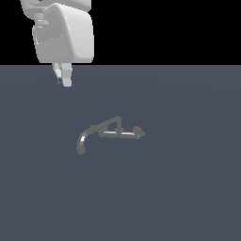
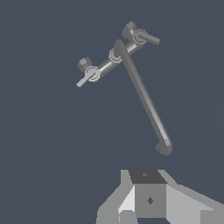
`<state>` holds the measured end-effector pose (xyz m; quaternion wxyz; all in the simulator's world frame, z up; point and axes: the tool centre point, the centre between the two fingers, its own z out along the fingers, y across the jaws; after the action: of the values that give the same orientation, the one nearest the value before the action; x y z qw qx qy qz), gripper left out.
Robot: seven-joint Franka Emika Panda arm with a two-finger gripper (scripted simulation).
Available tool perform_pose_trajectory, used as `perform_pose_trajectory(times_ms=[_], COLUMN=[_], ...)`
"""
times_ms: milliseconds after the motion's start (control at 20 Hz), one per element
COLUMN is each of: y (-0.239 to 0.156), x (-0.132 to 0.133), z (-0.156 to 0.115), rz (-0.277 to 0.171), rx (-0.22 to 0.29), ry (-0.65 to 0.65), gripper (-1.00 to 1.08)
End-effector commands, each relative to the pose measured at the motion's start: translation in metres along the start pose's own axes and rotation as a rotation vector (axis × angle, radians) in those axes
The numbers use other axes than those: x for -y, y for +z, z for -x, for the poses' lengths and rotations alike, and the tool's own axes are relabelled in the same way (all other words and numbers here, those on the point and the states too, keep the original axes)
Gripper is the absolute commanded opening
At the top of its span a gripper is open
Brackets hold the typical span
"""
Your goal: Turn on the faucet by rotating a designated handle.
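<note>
The small grey faucet (image 1: 110, 132) sits on the dark floor (image 1: 188, 188). The white arm (image 1: 63, 33) hangs above it, well apart, pointing down. Its gripper (image 1: 64, 76) touches nothing; I cannot tell if its fingers are spread. No writing shows.

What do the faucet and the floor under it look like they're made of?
The faucet looks like dull grey metal, though its crossbar shows a bright highlight, suggesting a polished finish. The floor is flat matte blue-grey with no texture, so its material is unclear.
</note>
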<state>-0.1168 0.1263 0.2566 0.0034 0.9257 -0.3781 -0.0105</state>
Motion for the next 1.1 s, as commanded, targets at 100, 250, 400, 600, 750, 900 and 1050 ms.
perform_pose_trajectory(times_ms=[100, 250, 400, 600, 750, 900, 1050], y=[0.021, 0.034, 0.048, 0.066, 0.080, 0.095, 0.112], x=[0.017, 0.028, 0.037, 0.050, 0.059, 0.068, 0.077], z=[-0.010, -0.018, -0.026, -0.038, -0.048, -0.059, -0.073], rz=[-0.005, -0.007, -0.008, -0.010, -0.011, -0.012, -0.012], rx=[0.000, 0.000, 0.000, -0.001, -0.003, -0.004, -0.006], ry=[0.083, 0.135, 0.187, 0.258, 0.314, 0.373, 0.438], gripper=[-1.00, -1.00, -1.00, -1.00, -1.00, -1.00, -1.00])
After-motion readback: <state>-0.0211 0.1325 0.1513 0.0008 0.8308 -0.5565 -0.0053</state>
